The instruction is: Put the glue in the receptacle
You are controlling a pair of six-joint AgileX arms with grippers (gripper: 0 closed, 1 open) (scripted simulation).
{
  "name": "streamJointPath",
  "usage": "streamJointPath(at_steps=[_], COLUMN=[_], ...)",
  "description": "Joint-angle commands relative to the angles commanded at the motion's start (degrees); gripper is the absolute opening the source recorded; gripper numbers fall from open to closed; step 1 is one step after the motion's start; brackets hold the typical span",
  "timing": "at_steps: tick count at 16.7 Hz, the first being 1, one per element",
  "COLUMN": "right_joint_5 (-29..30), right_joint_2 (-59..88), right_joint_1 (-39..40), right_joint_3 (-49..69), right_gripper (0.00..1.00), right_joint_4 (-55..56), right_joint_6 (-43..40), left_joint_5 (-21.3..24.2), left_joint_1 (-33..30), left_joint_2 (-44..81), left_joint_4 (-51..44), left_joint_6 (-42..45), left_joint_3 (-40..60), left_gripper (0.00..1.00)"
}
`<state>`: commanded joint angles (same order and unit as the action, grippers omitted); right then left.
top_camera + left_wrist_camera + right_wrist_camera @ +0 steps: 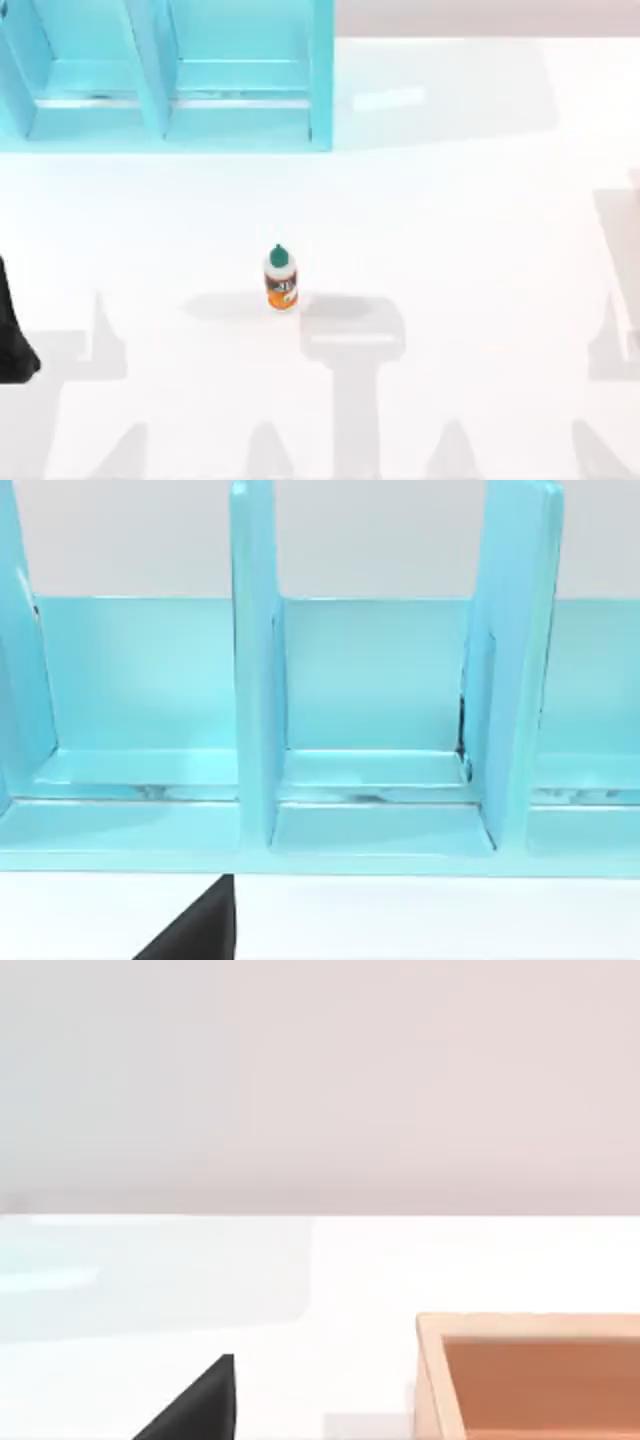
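Left arm (14,335): a matte black, smooth-surfaced mass with a rounded lower end, cut off by the frame edge in the top view. Left wrist view: one black wedge-shaped gripper part (200,925), flat and unmarked. Right wrist view: an identical black wedge (200,1405), with the same plain finish.

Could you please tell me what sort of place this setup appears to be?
Likely a simulated tabletop workspace: a plain white table holding a glue bottle, a turquoise compartmented receptacle at the far left, and an orange box in the right wrist view.
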<state>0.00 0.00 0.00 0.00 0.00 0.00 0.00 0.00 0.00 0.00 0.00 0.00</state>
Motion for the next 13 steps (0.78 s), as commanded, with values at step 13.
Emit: streamJointPath(at_steps=[13], right_joint_5=[17.68], right_joint_2=[33.96], right_joint_1=[17.31], right_joint_3=[14.1], right_gripper=[1.0], right_joint_4=[19.82], right_joint_6=[0.2], left_joint_5=[0.0], left_joint_1=[0.0], left_joint_2=[0.0], left_joint_4=[0.0], left_joint_6=[0.0], left_joint_3=[0.0], left_gripper=[1.0])
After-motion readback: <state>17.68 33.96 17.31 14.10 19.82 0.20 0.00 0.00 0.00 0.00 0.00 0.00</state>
